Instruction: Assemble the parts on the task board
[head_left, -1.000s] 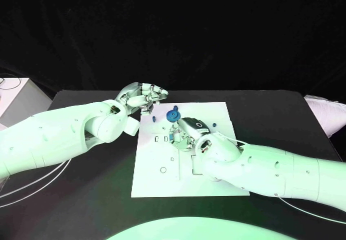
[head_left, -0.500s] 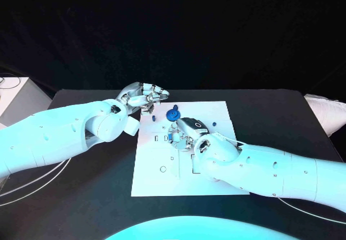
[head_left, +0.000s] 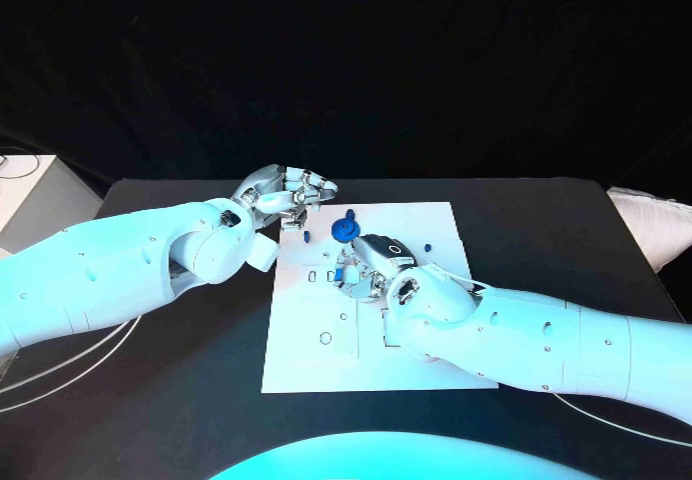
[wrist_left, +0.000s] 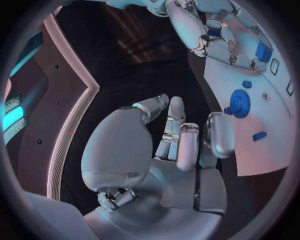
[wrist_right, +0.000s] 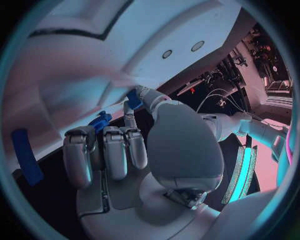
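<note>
Black counter (head_left: 173, 400), matte, under dark backdrop. White task board (head_left: 310, 370) flat at counter's middle — smooth plate w/ cut-out slots; no legible writing. Blue gear (head_left: 343, 230), toothed disc, near board's far edge. Left hand (head_left: 289, 192) just off board's far-left corner, fingers curled in, holding nothing. Right hand (head_left: 372, 268) over board's middle, near gear, pinching small blue part (wrist_right: 134, 100).

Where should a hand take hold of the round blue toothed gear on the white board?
Probably by its toothed rim, fingers coming from above: the round blue toothed gear lies flat on the white task board, leaving only the edge to pinch. The right hand hangs nearest, curled.
</note>
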